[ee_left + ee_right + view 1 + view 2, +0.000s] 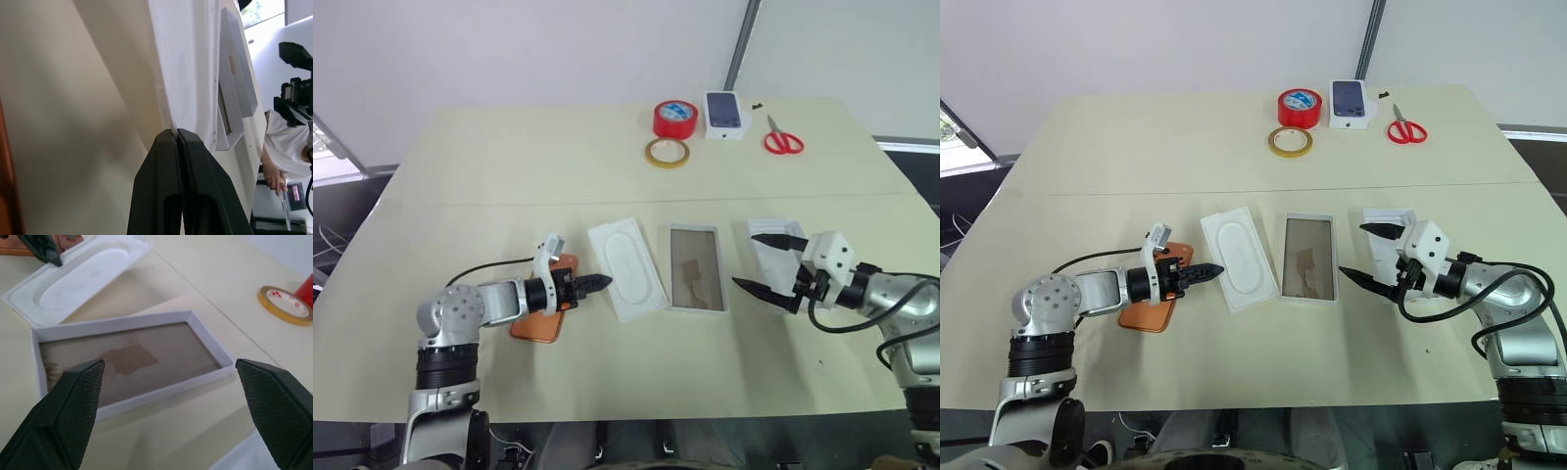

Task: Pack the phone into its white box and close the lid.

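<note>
My left gripper (1212, 269) is pinched tight on the edge of the moulded insert (1239, 257), hovering over the orange phone (1151, 313) on the table (1136, 157). At three o'clock sits the white box (1309, 259), floor bare. My right gripper (1369, 253) gapes wide above the lid (1383, 217).

phone (546, 315) left of insert (626, 267), white box (694, 267) right
</note>
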`<act>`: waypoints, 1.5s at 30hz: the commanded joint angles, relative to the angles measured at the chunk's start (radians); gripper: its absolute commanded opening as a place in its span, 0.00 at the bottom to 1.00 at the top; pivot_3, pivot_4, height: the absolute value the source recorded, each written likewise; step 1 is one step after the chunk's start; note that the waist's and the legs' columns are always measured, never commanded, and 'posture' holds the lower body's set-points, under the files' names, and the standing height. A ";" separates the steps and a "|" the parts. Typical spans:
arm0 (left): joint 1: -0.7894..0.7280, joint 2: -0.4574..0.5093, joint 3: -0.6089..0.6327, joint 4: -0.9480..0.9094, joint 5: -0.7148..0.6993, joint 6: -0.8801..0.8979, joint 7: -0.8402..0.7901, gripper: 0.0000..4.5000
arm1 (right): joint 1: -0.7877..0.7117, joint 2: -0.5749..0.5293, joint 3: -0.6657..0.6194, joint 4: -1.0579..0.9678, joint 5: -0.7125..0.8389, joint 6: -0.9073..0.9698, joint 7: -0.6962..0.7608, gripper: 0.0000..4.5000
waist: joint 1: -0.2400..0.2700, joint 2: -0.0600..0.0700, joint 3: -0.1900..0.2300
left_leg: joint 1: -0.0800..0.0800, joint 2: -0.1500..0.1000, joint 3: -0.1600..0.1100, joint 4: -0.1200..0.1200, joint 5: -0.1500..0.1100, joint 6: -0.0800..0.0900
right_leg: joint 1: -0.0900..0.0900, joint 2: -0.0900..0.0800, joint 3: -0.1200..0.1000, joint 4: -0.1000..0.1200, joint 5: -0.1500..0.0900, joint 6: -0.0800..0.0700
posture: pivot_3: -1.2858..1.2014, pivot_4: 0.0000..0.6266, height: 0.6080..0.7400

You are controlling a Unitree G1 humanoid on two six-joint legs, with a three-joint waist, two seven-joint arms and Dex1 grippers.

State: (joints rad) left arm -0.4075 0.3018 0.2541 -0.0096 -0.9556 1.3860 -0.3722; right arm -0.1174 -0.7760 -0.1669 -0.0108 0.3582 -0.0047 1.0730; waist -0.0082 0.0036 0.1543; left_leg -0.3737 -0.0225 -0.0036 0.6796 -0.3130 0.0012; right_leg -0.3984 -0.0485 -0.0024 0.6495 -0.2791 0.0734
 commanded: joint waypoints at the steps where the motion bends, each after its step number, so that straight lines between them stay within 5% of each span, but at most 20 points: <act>1: -0.023 0.032 0.005 0.035 0.024 0.013 0.002 0.01 | 0.005 0.004 0.023 -0.086 0.017 0.011 0.013 1.00 | -0.001 0.000 0.000 | 0.000 0.000 0.000 0.000 0.000 0.000 | 0.000 0.000 0.000 0.000 0.000 0.000 | 0.52 0.24 1.00; 9: -0.089 0.110 -0.035 0.005 -0.002 -0.083 -0.211 0.01 | 0.040 0.019 0.206 -0.231 -0.001 0.176 0.031 1.00 | -0.001 -0.003 0.002 | -0.003 0.000 0.000 -0.001 0.000 0.000 | -0.003 0.000 0.000 0.000 0.000 0.000 | 0.52 0.24 1.00; 14: -0.172 0.171 -0.086 0.112 -0.010 0.022 -0.294 0.01 | -0.020 0.011 0.304 -0.150 -0.100 0.181 0.041 1.00 | 0.000 -0.003 0.002 | -0.004 0.000 0.000 0.000 0.000 -0.001 | -0.005 0.000 0.000 0.000 0.000 0.000 | 0.52 0.24 1.00; 23: -0.245 0.176 -0.143 0.197 0.085 -0.063 -0.348 0.00 | -0.068 0.005 0.355 -0.102 -0.166 0.114 0.090 0.01 | 0.000 -0.004 0.002 | -0.013 0.000 -0.001 0.001 0.002 -0.004 | -0.013 0.000 0.000 0.000 0.000 0.000 | 0.52 0.24 1.00; 37: -0.338 0.129 -0.158 0.264 0.046 0.090 -0.436 0.00 | -0.086 0.090 0.389 -0.174 -0.148 0.123 0.075 0.01 | -0.002 -0.006 0.004 | -0.014 0.000 -0.001 0.002 0.004 -0.006 | -0.014 0.000 0.000 0.002 0.000 0.000 | 0.52 0.24 1.00; 40: -0.332 0.114 -0.181 0.263 0.070 0.056 -0.436 0.00 | -0.072 0.072 0.381 -0.202 -0.132 0.127 0.100 0.21 | -0.001 -0.006 0.004 | -0.014 0.000 -0.001 0.002 0.004 -0.006 | -0.014 0.000 0.000 0.001 0.000 0.000 | 0.52 0.24 1.00; 44: -0.353 0.093 -0.206 0.290 0.092 0.030 -0.450 0.00 | -0.056 0.035 0.325 -0.221 -0.123 0.134 0.087 0.65 | 0.002 -0.006 0.004 | -0.014 -0.001 -0.001 0.002 0.003 -0.006 | -0.014 0.000 0.000 0.001 0.000 0.000 | 0.52 0.24 1.00; 45: -0.356 0.091 -0.211 0.291 0.093 0.024 -0.460 0.00 | -0.047 0.019 0.306 -0.230 -0.103 0.159 0.089 0.65 | 0.002 -0.006 0.004 | -0.015 -0.001 -0.001 0.002 0.003 -0.006 | -0.014 0.000 0.000 0.001 0.000 0.000 | 0.52 0.24 1.00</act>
State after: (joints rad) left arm -0.7413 0.3914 0.0480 0.2935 -0.8602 1.4278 -0.8057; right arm -0.1683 -0.7330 0.1982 -0.1962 0.2173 0.1371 1.1646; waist -0.0065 -0.0028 0.1583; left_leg -0.3884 -0.0233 -0.0046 0.6822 -0.3096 -0.0047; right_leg -0.4122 -0.0485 -0.0027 0.6506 -0.2790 0.0735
